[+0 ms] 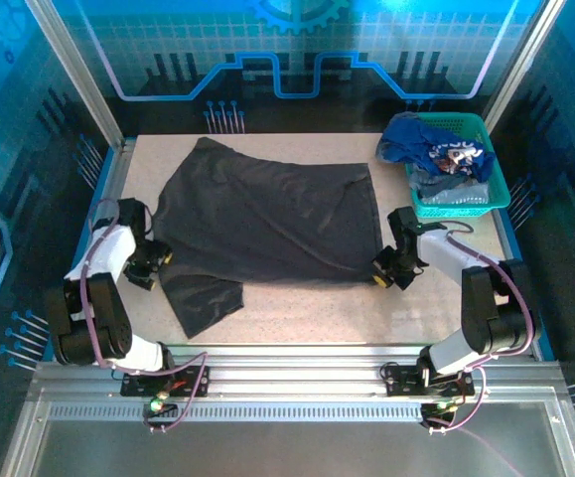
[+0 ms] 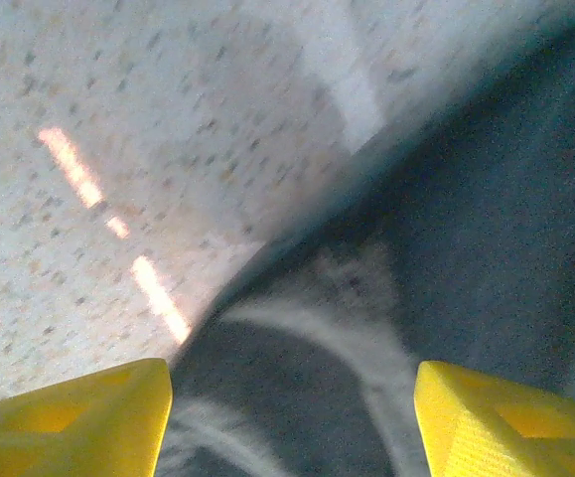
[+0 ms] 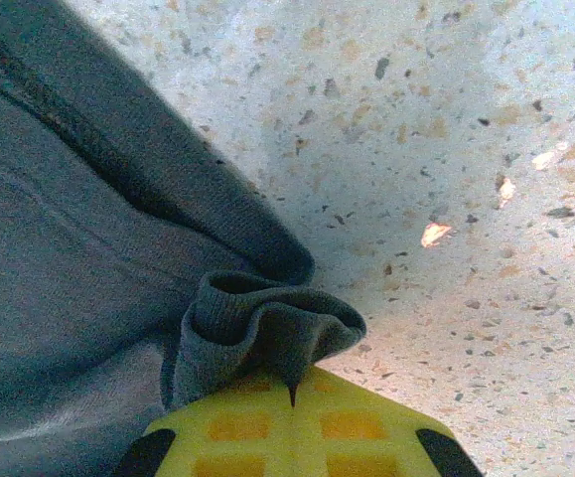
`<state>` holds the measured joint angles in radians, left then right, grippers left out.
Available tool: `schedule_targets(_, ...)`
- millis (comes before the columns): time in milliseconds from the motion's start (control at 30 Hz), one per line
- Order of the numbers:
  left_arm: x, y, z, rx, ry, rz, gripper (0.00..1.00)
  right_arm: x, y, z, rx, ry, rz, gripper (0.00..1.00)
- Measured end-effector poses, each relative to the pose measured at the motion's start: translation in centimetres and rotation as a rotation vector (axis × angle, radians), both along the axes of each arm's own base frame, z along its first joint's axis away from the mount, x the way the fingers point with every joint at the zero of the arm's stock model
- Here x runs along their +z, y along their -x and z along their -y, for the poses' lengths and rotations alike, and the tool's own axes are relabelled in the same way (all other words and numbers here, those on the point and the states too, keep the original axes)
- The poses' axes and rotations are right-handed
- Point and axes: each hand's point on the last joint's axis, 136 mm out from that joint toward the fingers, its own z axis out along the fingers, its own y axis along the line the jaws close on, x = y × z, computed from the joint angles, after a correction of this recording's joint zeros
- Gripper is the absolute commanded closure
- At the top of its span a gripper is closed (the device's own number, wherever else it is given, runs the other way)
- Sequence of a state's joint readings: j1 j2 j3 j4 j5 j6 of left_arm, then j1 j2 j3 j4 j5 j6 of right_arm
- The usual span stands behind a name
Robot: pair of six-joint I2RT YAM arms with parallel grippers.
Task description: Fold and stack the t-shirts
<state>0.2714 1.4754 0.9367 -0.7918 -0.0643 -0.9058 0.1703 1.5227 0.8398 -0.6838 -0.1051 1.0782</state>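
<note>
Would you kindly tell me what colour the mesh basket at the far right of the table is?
Teal; the top external view shows the basket best.

One table (image 1: 317, 313) carries everything. One charcoal-grey t-shirt (image 1: 267, 219) lies spread across its middle. One teal mesh basket (image 1: 499, 195) stands at the far right corner. In it is one royal-blue t-shirt (image 1: 414, 145) with pale print, and under that some pale grey-blue cloth (image 1: 448, 189); how many pieces that is cannot be told. Two arms stand at the near edge, the left arm (image 1: 103, 298) and the right arm (image 1: 486, 310), with one gripper each, so two in all: the left gripper (image 1: 151, 270) and the right gripper (image 1: 383, 270).
</note>
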Motion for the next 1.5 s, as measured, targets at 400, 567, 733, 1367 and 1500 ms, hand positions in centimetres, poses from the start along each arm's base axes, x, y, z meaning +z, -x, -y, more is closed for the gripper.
schedule_targets(400,-4.7,-3.3,1.5,0.023,0.104,-0.039,1.0,1.0,-1.2,-0.1,0.029,-0.002,0.04,1.0)
schedule_targets(567,-2.4,-5.6,1.2,0.008,0.082,0.05,1.0,5.8,-6.2,-1.6,0.125,-0.015,0.233,1.0)
schedule_targets(733,9.1,-10.7,-0.3,0.007,-0.02,0.368,1.0,15.5,-12.6,-2.7,0.206,-0.006,0.533,1.0)
schedule_targets(1367,54.0,-1.2,1.4,-0.048,-0.362,1.473,1.0,52.7,-3.7,0.0,0.222,0.076,1.516,1.0)
schedule_targets(1500,60.4,-0.2,1.9,-0.059,-0.389,1.63,1.0,56.2,-3.1,0.2,0.205,0.062,1.601,1.0)
